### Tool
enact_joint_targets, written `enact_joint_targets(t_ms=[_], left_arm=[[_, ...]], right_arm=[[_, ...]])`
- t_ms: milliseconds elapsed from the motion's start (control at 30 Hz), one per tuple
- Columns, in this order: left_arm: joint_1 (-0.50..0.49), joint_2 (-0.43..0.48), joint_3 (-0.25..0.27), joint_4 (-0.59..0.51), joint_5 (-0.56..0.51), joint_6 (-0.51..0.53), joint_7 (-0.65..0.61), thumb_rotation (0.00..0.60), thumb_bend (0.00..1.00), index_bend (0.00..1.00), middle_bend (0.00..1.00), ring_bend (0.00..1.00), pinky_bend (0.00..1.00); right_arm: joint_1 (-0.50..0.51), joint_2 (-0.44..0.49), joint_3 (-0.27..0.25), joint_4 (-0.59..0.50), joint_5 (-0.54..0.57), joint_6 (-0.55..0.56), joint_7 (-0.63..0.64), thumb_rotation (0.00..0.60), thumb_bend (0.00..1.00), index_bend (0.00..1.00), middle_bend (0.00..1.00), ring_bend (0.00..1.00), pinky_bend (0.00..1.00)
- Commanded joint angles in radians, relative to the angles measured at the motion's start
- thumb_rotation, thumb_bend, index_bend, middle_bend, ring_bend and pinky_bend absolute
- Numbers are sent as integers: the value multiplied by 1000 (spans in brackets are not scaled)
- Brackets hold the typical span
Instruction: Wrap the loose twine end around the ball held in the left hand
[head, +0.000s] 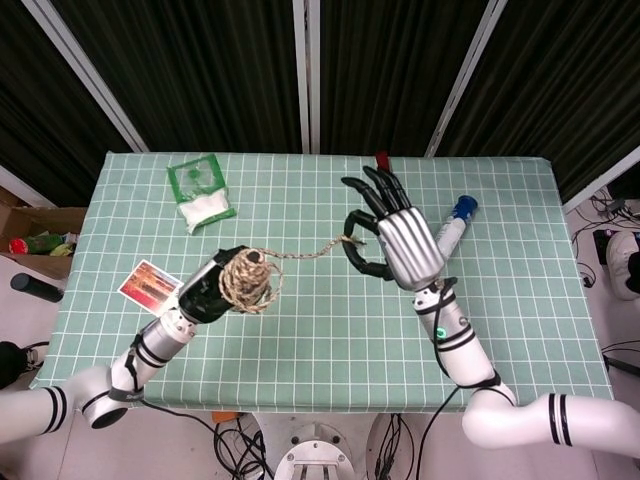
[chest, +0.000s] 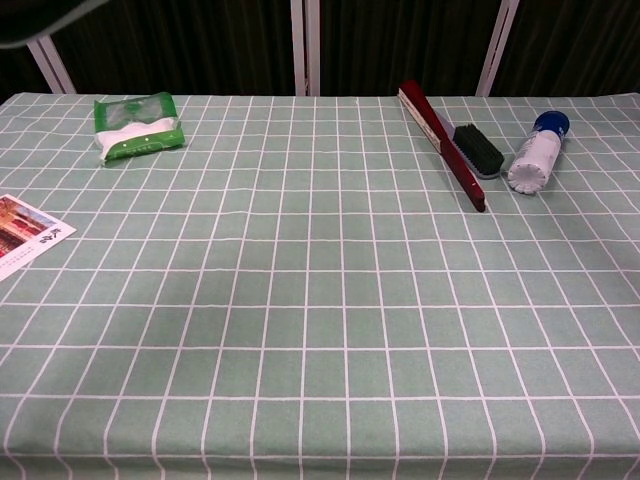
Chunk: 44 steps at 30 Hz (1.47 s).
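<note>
We saw the left hand (head: 205, 290) gripping the ball of twine (head: 248, 282) above the near left part of the table (head: 300, 350), its dark fingers wrapped around the ball's left side. From the ball, the loose twine end (head: 318, 252) ran rightward and slightly toward the far edge, reaching the right hand (head: 398, 243). That hand pinched the end between thumb and a finger, while its other fingers stood spread and pointed toward the far edge. It hung over the middle right of the table.

Toward the far left corner lay a green-and-white packet (chest: 139, 125). A printed card (chest: 28, 247) rested at the left edge. Toward the far right corner we saw a grey-backed brush (chest: 455, 145) with dark bristles and, just beside it, a white bottle with a blue cap (chest: 532, 152) lying on its side. In the chest view only a blurred part of the left hand showed.
</note>
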<state>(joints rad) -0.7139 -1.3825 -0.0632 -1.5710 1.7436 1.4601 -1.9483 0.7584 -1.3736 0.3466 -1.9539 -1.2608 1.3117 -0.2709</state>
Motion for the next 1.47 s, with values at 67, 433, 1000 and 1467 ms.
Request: enact_joint_targets(t_ms=[67,433,1000,1467], left_arm=[[14,18,-11,-8,-74,-5,10,600,440,803,820,694,824],[31,25,-39,-33,-134,-38,49,600,441,803,820,694,824],[67,-6,-110,-136,-296,-107,460,600,442,804,822,696,824],[91,-16,-131,-170,-257,-127,551,600,441,804,822,696,824]], right_arm=[[-75,17,-77,24,-90,47,91,600,608,1000,175,0,0],[-182,45,-160,41,-224,126,174,600,625,1000,175,0,0],[-284,36,-249,86,-373,182,193,600,623,1000,175,0,0],[-313,51,-255,91,-321,119,269,600,154,5,0,0,0]])
